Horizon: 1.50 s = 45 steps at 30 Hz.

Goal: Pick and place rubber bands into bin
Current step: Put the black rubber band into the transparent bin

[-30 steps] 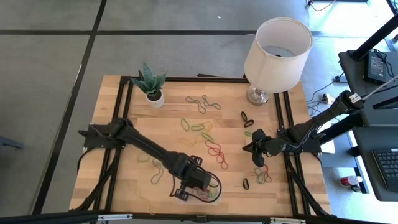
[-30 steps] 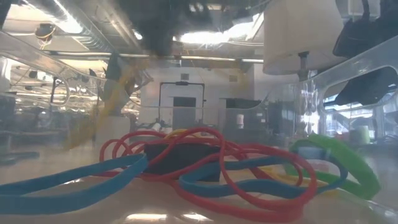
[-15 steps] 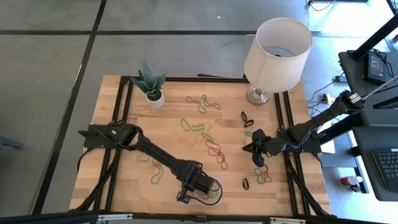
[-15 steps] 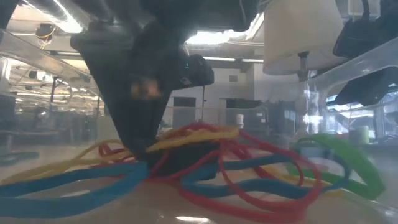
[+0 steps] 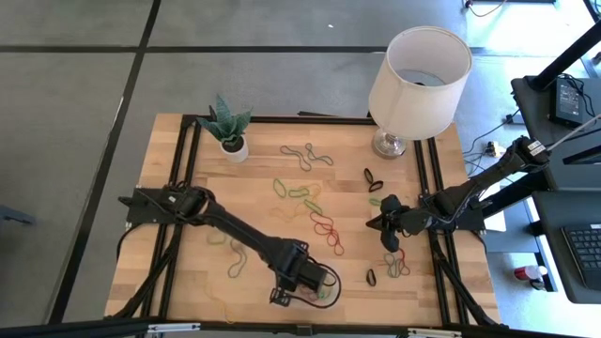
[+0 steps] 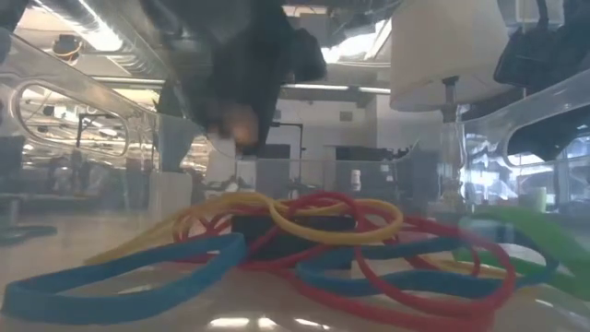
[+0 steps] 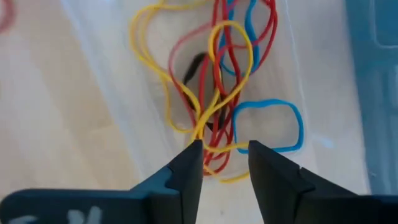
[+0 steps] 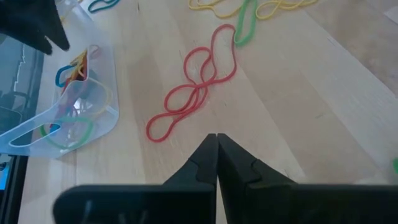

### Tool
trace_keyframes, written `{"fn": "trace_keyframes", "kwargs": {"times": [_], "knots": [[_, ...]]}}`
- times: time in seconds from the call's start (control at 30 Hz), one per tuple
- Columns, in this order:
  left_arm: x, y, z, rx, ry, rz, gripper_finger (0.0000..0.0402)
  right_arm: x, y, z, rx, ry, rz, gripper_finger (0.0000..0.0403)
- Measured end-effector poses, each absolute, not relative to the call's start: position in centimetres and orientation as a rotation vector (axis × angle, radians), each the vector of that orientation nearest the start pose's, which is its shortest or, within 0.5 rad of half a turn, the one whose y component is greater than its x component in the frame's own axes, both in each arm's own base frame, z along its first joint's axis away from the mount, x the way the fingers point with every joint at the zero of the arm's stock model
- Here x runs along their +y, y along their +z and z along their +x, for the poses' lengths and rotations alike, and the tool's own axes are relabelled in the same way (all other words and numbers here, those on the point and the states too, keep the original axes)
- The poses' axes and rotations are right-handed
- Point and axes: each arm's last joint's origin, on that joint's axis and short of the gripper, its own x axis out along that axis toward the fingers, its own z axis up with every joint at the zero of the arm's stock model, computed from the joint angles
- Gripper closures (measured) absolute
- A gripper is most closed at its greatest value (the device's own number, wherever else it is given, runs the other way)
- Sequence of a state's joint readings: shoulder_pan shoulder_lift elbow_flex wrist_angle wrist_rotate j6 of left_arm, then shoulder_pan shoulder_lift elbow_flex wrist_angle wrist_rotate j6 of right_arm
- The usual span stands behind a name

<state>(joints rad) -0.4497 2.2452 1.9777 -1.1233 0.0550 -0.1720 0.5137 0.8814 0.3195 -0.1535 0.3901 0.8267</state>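
I have the left gripper (image 7: 225,149) hanging over the bin (image 5: 310,282) at the near edge of the counter (image 5: 254,225), and its fingers (image 7: 186,171) stand parted with nothing between them; a yellow band (image 7: 211,93) lies loose just below the tips, on top of the red and blue loops already heaped in the bin. I read this as the release step of one pick-and-place round, with the drop made. The right gripper (image 8: 216,149) waits on the far right of the counter with its fingers clenched together on nothing, a red band (image 8: 193,87) lying on the wood just ahead of it. Plenty of rubber bands (image 5: 315,211) are scattered over the middle of the counter, between the plant (image 5: 227,127) and the lamp (image 5: 418,75), so the job is far from finished. My next move should lift the left arm clear of the bin without snagging a loop, then carry it to the nearest stray band and come down with the fingers wide.
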Motion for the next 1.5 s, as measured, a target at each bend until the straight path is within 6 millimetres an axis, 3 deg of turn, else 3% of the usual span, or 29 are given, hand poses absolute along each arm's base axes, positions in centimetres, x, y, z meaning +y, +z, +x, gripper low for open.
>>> {"fn": "trace_keyframes", "kwargs": {"times": [0.27,0.5,0.7,0.9,1.03,1.3,1.5], "knots": [[-19.1,23.3,40.6,1.432,-0.239,0.176,0.0286,7.0,16.5,14.7,0.642,-0.152,0.485,0.0395],[-16.7,26.8,40.1,1.392,-0.248,0.187,0.0390,7.0,16.6,14.7,0.640,-0.151,0.487,0.0395],[-14.3,28.9,39.3,1.384,-0.292,0.281,0.0400,7.0,16.6,14.7,0.638,-0.151,0.488,0.0395],[-11.5,29.2,37.6,1.351,-0.282,0.276,0.0401,7.1,16.6,14.8,0.635,-0.148,0.489,0.0395],[-9.3,28.5,35.0,1.268,-0.235,0.232,0.0400,7.0,16.6,14.8,0.635,-0.142,0.467,0.0395],[-5.4,26.2,27.3,1.069,-0.147,0.109,0.0400,6.4,17.1,15.3,0.562,-0.219,0.419,0.0400],[-3.0,23.8,21.5,0.921,-0.103,0.064,0.0400,4.9,18.8,17.3,0.569,-0.372,0.366,0.0401]]}}
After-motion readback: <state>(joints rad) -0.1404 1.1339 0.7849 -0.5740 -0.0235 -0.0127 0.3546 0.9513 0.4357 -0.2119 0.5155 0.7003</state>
